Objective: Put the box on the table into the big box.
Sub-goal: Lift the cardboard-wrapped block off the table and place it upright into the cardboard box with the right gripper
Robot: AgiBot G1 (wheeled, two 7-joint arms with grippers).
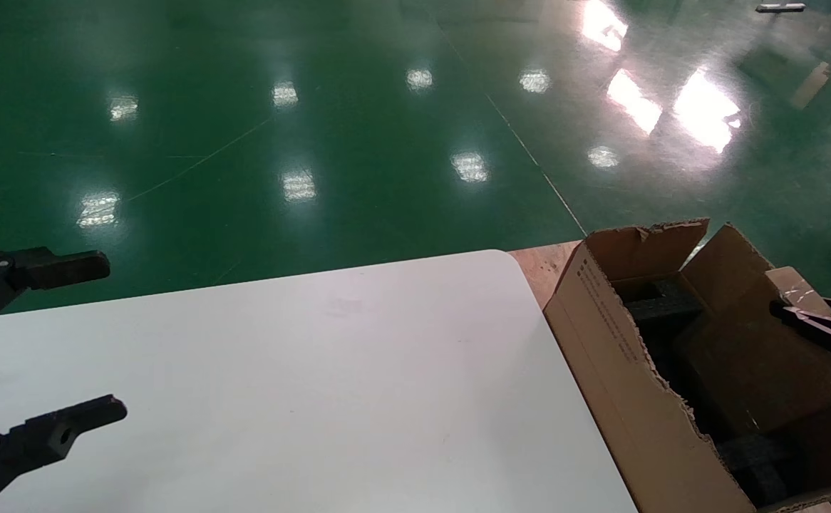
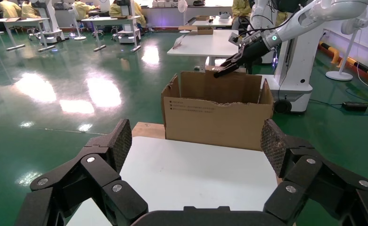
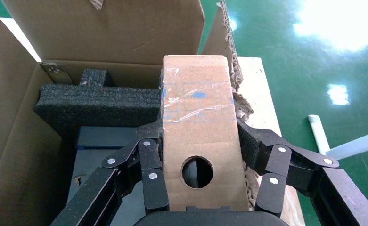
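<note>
table (image 1: 301,370): white, bare | big box (image 1: 622,370): just beside

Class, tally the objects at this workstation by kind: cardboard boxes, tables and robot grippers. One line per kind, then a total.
Cardboard boxes: 2, the small box and the big box
Tables: 1, the white table
Grippers: 2, left gripper, right gripper
Total: 5

Glossy green floor (image 1: 316,107) mirrors bright ceiling lights.

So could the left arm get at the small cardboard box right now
Probably not. The small cardboard box is clamped in the right gripper over the big box, beyond the white table's far side. The left gripper hangs open at the table's opposite edge.
</note>
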